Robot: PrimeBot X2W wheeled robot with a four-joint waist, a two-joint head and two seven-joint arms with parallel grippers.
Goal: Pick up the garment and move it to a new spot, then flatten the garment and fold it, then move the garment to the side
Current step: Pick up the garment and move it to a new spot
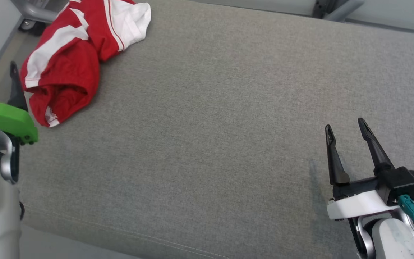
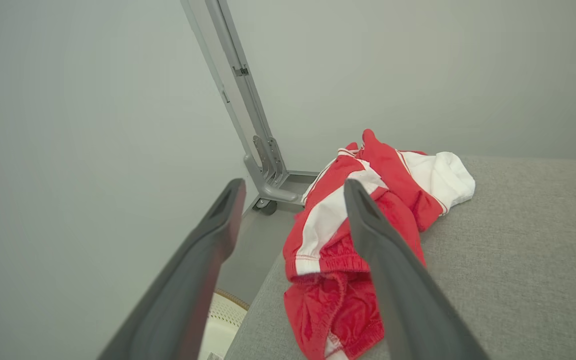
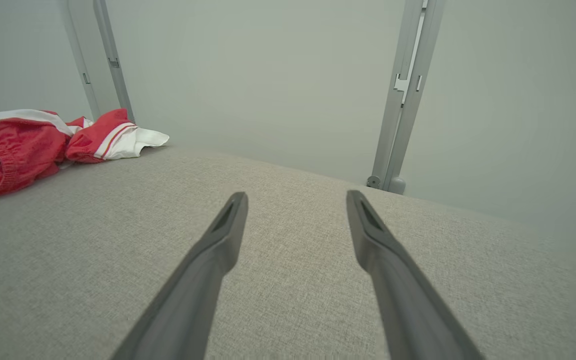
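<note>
The garment (image 1: 67, 68), red with broad white stripes and a gathered elastic band, lies crumpled in a heap at the far left corner of the grey fabric-covered counter (image 1: 207, 144). One white part of it spreads toward the far edge, while a red bunched part lies nearer the robot, along the counter's left edge. In the left wrist view the heap (image 2: 318, 225) sits right at the corner, and the band gapes open at its near end.

The left end effector (image 2: 293, 186) is wide open and holds nothing. Its two dark fingers (image 2: 203, 260) stand well apart, pointing toward the garment without touching it. One finger lines up over the floor beside the counter and the other over the cloth. In the head view its green housing (image 1: 7, 120) shows at the left edge, just beside the garment's near end.

The right end effector (image 1: 345, 123) is also spread wide and empty. It is over the near right part of the counter, well apart from the garment, with a teal connector (image 1: 410, 208) at its wrist. From the right wrist view, the fingers (image 3: 393, 280) point across bare grey fabric, and the garment (image 3: 13, 150) lies far off to the left.

Grey metal posts (image 3: 403, 95) rise against the pale wall behind the counter. One of them stands on a small caster (image 2: 268, 206) on the floor by the garment's corner
</note>
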